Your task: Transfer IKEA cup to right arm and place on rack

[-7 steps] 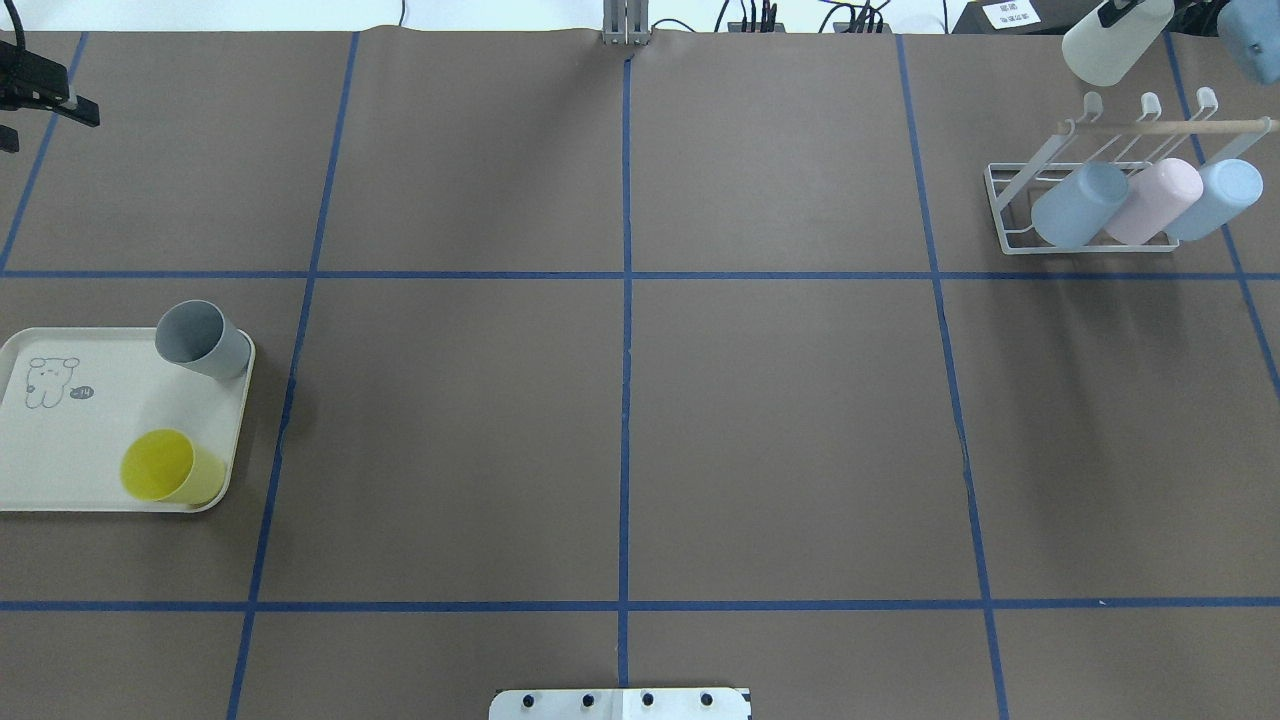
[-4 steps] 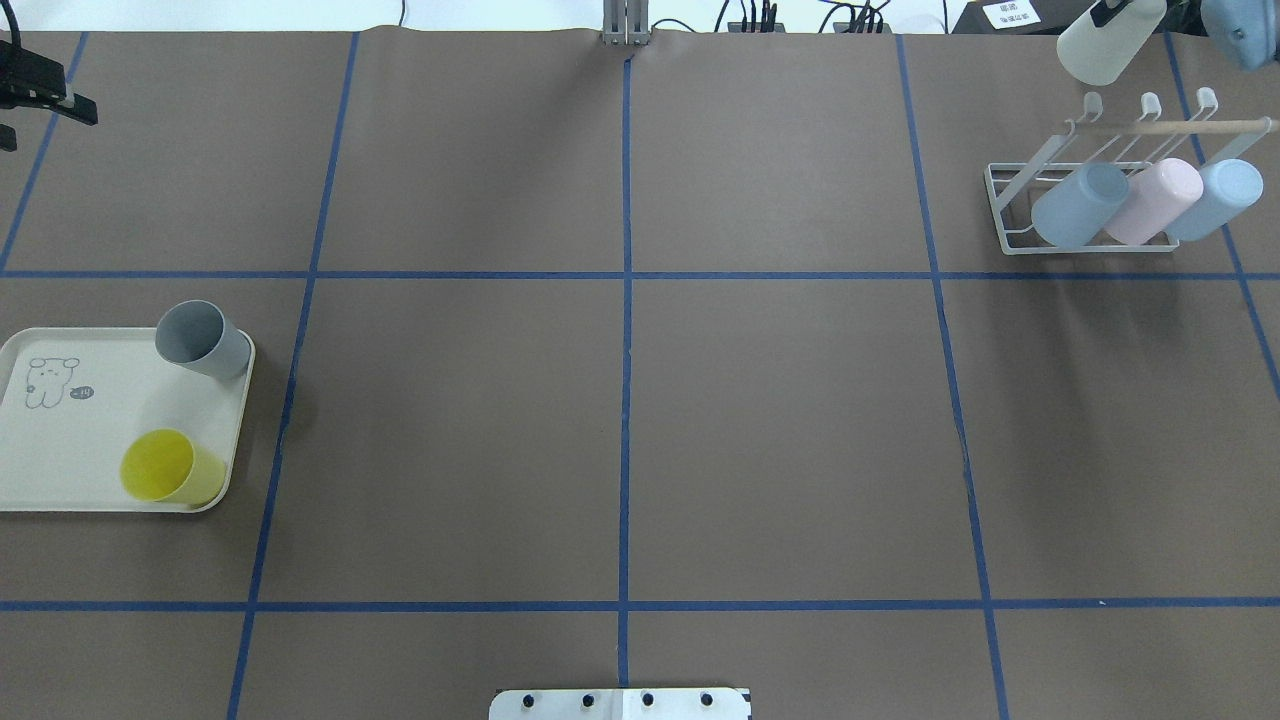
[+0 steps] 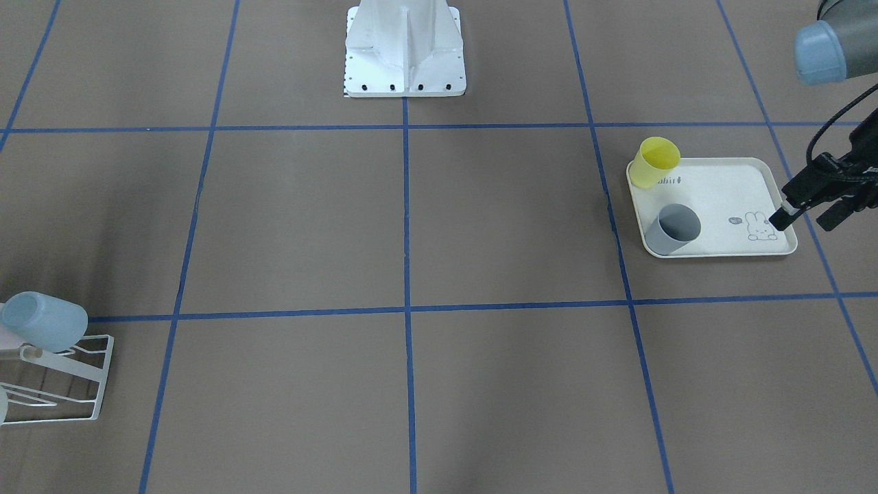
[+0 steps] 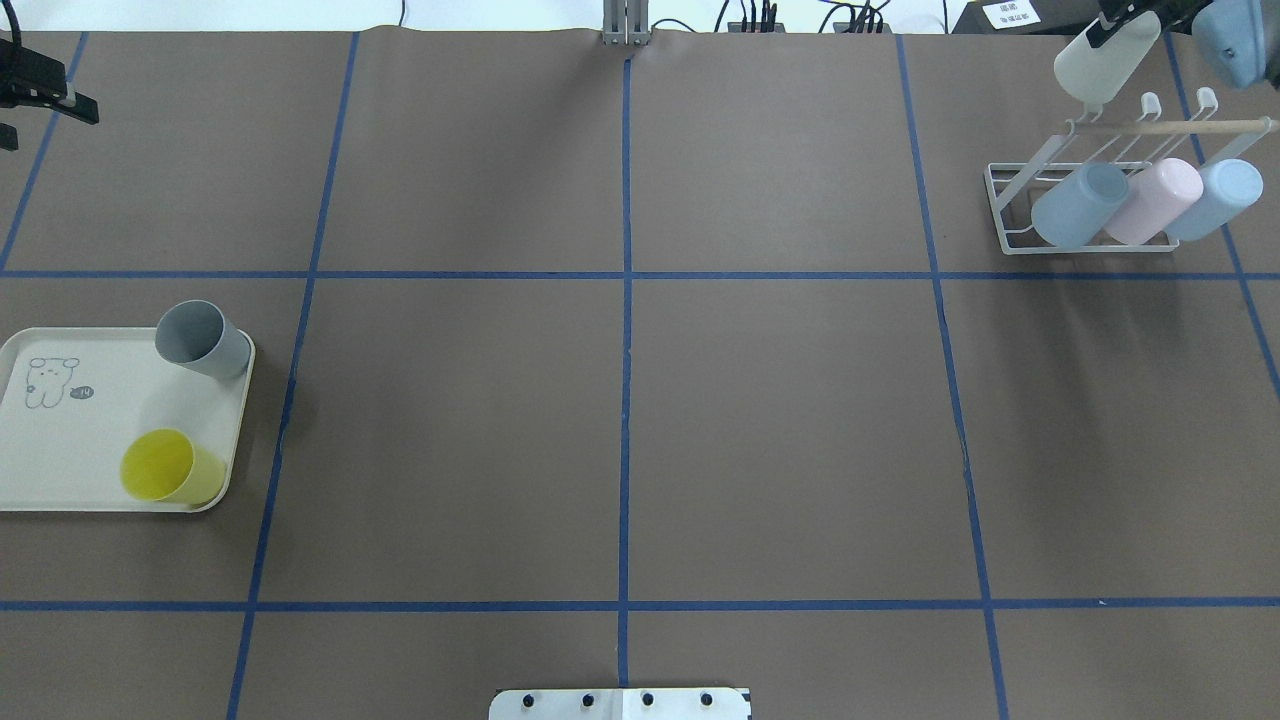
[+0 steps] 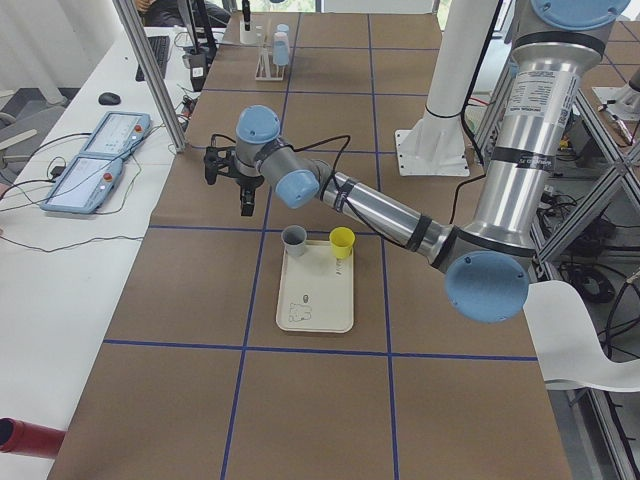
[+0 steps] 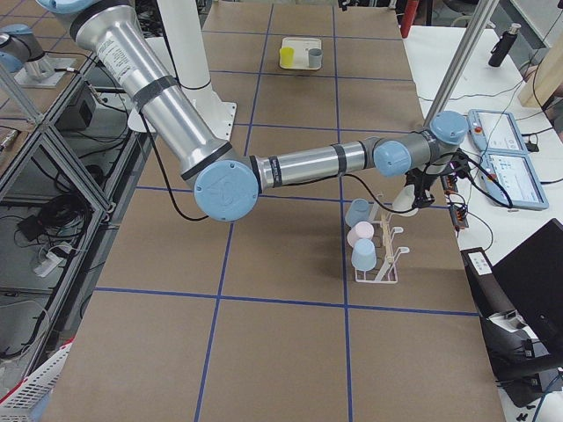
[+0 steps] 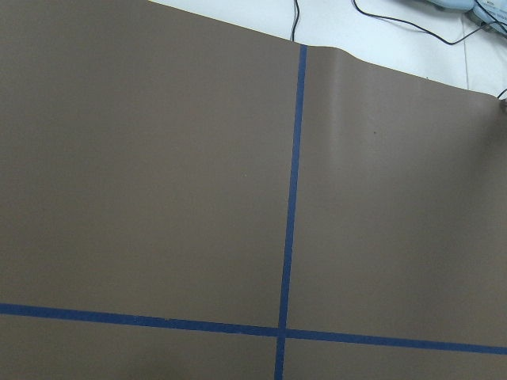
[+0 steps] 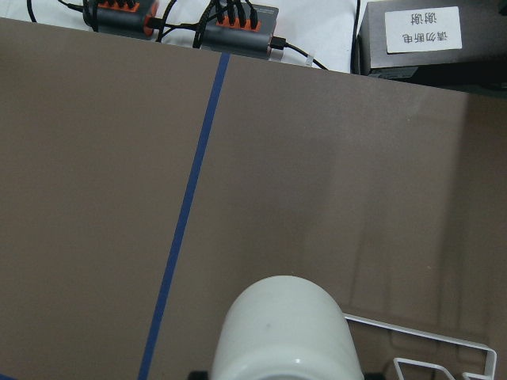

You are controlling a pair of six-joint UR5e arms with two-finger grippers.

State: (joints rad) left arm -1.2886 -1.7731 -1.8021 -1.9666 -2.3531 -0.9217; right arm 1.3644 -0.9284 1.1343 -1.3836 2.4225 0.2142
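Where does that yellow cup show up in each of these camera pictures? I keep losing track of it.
Front-facing: yellow cup upper right, at the top-left corner of the cream rabbit-print tray.
Overhead: lower left.
Exterior left: centre.
Exterior right: near the top edge, far away.
Left wrist: not in it.
Right wrist: not in it.
Shared landmark: the tray it stands on, with the grey cup.

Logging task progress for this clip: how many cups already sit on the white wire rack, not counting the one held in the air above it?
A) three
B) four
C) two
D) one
A: the rack carries a grey-blue cup, a pink cup and a light blue cup, while the cream cup hangs above it, not yet placed.
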